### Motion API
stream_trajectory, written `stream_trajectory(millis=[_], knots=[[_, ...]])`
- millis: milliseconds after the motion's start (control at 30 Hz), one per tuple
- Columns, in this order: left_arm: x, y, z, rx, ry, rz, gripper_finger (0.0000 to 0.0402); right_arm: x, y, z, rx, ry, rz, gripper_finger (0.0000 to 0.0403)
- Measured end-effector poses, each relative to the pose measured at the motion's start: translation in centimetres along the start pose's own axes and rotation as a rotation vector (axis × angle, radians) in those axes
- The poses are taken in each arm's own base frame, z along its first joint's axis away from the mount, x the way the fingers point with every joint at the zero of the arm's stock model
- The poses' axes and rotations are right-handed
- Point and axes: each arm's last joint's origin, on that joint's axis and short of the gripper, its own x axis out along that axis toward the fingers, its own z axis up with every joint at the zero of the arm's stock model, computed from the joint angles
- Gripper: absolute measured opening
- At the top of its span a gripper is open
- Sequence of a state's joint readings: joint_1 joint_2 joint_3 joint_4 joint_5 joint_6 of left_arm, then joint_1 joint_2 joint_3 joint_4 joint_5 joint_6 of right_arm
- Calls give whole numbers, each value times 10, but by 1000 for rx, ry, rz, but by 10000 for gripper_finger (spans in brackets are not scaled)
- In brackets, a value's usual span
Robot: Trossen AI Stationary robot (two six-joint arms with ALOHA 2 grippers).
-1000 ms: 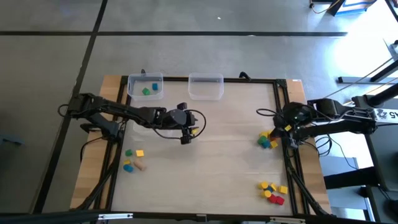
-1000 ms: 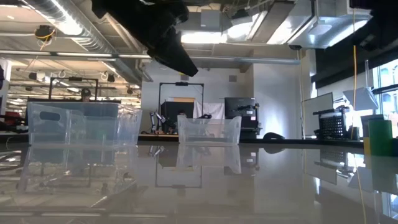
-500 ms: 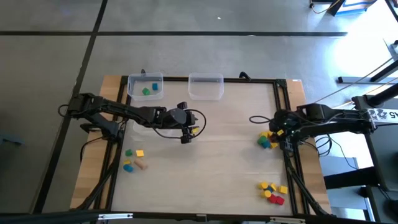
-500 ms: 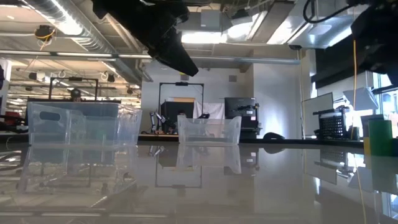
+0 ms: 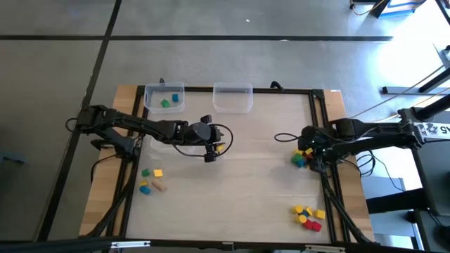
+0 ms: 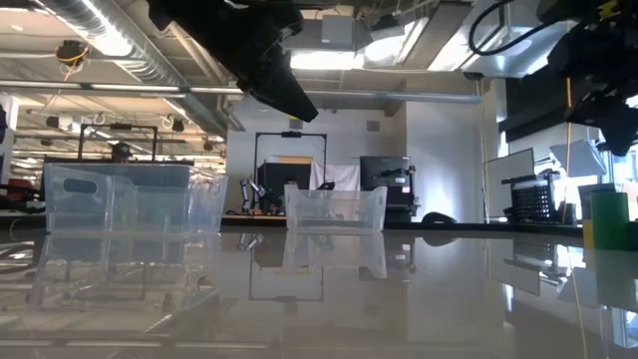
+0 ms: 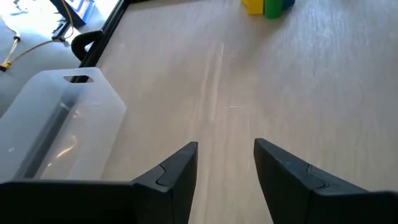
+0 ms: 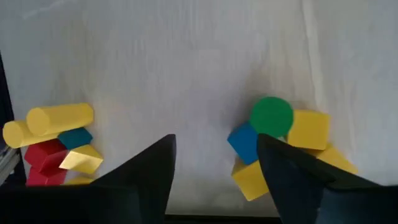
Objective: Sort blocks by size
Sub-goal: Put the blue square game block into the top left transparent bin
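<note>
Pale wooden counter [image 5: 239, 169] is shown with small blocks [image 5: 301, 157] clustered at its right edge beneath the right gripper [image 5: 314, 156], fingers spread and empty; light, rigid and likely slippery, they are best pinched across flat faces.

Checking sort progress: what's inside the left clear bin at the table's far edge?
The left clear bin holds a green block and a blue block, lying apart. In the low view its frosted walls hide the contents, so anything smaller can't be ruled out.
</note>
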State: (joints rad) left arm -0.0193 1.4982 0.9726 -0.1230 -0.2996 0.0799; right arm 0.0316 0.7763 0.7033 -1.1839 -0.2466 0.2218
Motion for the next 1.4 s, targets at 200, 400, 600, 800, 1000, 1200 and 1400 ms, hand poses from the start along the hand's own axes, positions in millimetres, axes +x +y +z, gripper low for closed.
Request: stream_trajectory(millis=[200, 400, 600, 800, 1000, 1200, 1400], knots=[[0, 0, 0, 5, 0, 0, 155, 11, 13, 1, 86, 83, -36, 232], [0, 0, 0, 15, 0, 0, 155, 22, 23, 2, 79, 86, -211, 232], [0, 0, 0, 26, 0, 0, 155, 30, 32, 1, 26, 129, -243, 232], [0, 0, 0, 25, -1, -8, 155, 35, 34, 2, 19, 152, -267, 236], [-1, -2, 0, 29, -2, -16, 155, 39, 34, 4, 46, 160, -296, 276], [-1, -4, 0, 40, -3, -22, 155, 40, 33, 5, 98, 126, -347, 298], [-1, -4, 0, 41, -2, -22, 155, 40, 32, 5, 128, 105, -369, 292]])
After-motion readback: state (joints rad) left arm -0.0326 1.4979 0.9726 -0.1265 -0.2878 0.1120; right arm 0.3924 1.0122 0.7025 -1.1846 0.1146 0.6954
